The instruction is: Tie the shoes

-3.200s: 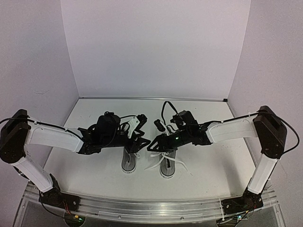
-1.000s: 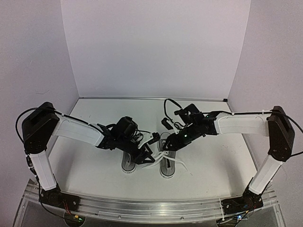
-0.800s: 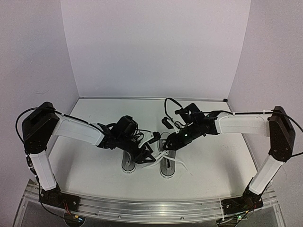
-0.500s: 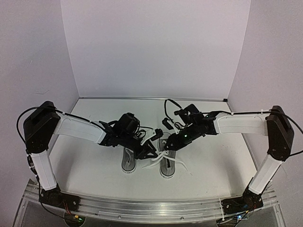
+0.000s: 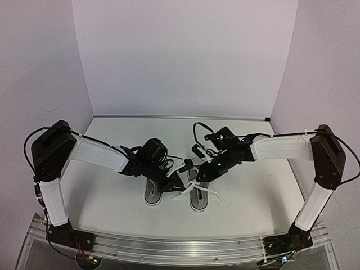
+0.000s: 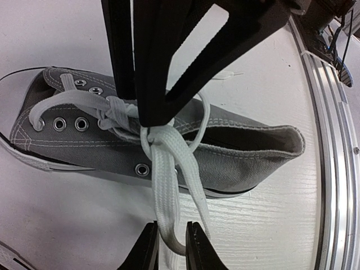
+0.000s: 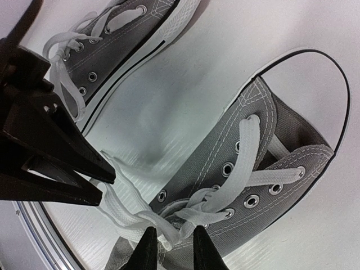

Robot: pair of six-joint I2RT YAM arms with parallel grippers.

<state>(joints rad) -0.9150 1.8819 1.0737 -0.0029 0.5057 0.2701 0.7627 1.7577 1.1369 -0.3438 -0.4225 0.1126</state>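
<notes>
Tutor: Since the overhead view of three seconds ago, only the left arm has reached further in over the shoes; the left gripper, then held farther from the bases, now sits low between the pair; the right gripper has shifted only slightly, staying over the grey shoe.

Student: What does each tool hold?

Tutor: Left gripper: fingers drawn nearly together, a flat strand of the white lace pinched between the tips; the strand runs straight ahead from those tips to the crossing above the shoe's tongue. Right gripper: seen from the left wrist, its black fingers taper to one closed point on that crossing; seen from its own wrist, the bunched lace lies between its two tips.

Student: Where do the shoes lie relative to the tools?

Tutor: Grey shoe: directly beneath the right gripper and just ahead of the left one, sole flat on the table, heel opening toward the metal rail; second shoe: beside the first but apart from it, under the left arm's wrist and behind that gripper's fingertips; whether its lace is tied cannot be told.
</notes>
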